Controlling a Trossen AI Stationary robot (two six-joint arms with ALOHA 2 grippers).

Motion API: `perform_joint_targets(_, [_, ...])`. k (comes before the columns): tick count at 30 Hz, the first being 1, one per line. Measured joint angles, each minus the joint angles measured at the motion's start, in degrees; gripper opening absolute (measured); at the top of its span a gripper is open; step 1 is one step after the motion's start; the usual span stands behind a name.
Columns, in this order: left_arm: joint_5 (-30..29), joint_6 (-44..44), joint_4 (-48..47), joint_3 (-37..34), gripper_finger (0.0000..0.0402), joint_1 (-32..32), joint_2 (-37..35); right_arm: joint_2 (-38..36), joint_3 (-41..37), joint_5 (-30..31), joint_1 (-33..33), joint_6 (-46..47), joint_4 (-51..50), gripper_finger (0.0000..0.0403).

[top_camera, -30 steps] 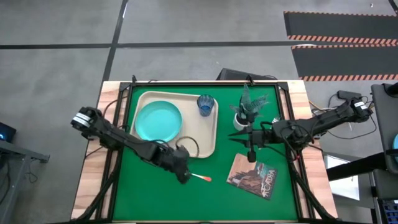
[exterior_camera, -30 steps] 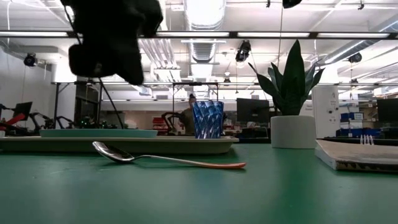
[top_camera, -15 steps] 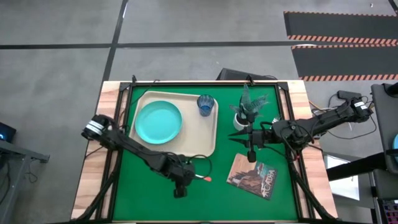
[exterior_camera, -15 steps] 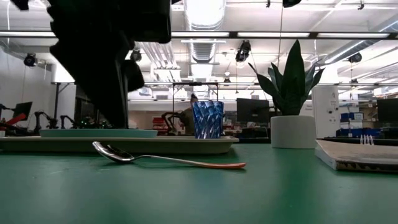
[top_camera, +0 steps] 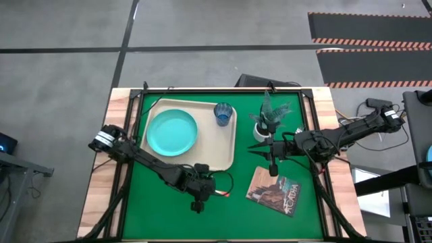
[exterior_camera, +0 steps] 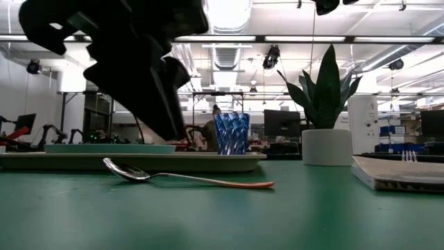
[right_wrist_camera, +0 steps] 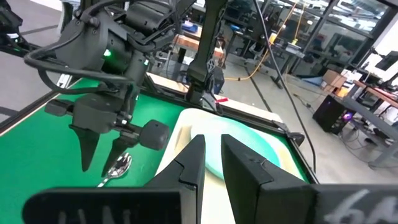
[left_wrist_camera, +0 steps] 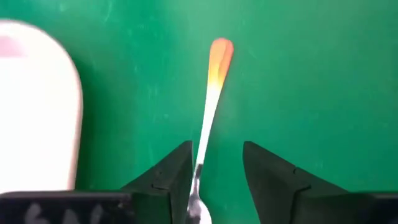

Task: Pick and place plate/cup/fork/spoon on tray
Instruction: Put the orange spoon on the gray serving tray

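Note:
The spoon (left_wrist_camera: 211, 93), silver with an orange handle end, lies flat on the green mat just off the tray's near right corner. My left gripper (left_wrist_camera: 217, 177) hangs open over it, one finger on either side of the handle, closer to one finger. In the low view its fingertips (exterior_camera: 170, 128) stand above the spoon (exterior_camera: 187, 179). The turquoise plate (top_camera: 172, 132) and the blue cup (top_camera: 223, 113) rest on the beige tray (top_camera: 219, 152). Thin silver prongs (exterior_camera: 409, 157) show over the book; whether they are the fork I cannot tell. My right gripper (top_camera: 271, 165) waits mid-table, shut.
A white pot with a green plant (top_camera: 262, 128) stands right of the tray. A picture-covered book (top_camera: 273, 191) lies near the right front. Bare green mat lies between the spoon and the book and along the near edge.
My left gripper has come down a little over the spoon and turned about there. The spoon has stayed where it lay.

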Motion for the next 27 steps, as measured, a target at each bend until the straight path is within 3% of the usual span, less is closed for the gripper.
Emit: perform_joint_targets(27, [-3.02, 4.18, 4.97, -1.82, 0.013, 0.47, 5.35, -0.11, 0.0, 0.02, -0.02, -0.77, -1.45, 0.0043])
